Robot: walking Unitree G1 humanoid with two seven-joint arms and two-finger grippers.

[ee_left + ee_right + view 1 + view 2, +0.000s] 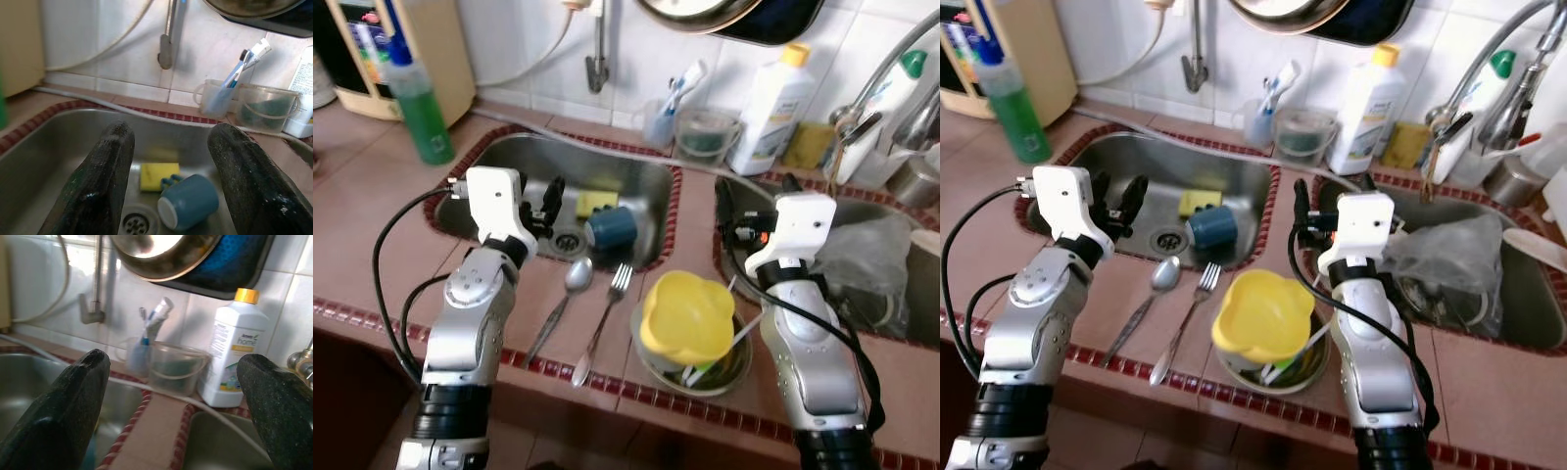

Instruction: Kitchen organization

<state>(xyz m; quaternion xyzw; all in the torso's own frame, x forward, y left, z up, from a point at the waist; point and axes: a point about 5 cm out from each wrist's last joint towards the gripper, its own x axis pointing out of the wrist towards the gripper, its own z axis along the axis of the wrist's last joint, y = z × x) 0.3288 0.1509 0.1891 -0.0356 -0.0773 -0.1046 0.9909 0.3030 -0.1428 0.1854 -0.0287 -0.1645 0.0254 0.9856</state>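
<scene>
At the counter's near edge, a yellow bowl sits in a metal dish at 6 o'clock, spoon and fork alongside at 7. Beyond, left gripper, fingers wide, hovers over the sink holding a blue mug; right gripper fingers wide.

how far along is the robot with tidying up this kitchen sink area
Barely started, by the look of it. Nothing visibly put away: the spoon and fork lie on the counter, and the blue mug lies tipped beside the yellow sponge in the sink. Both left gripper and right gripper are open, holding nothing.
</scene>
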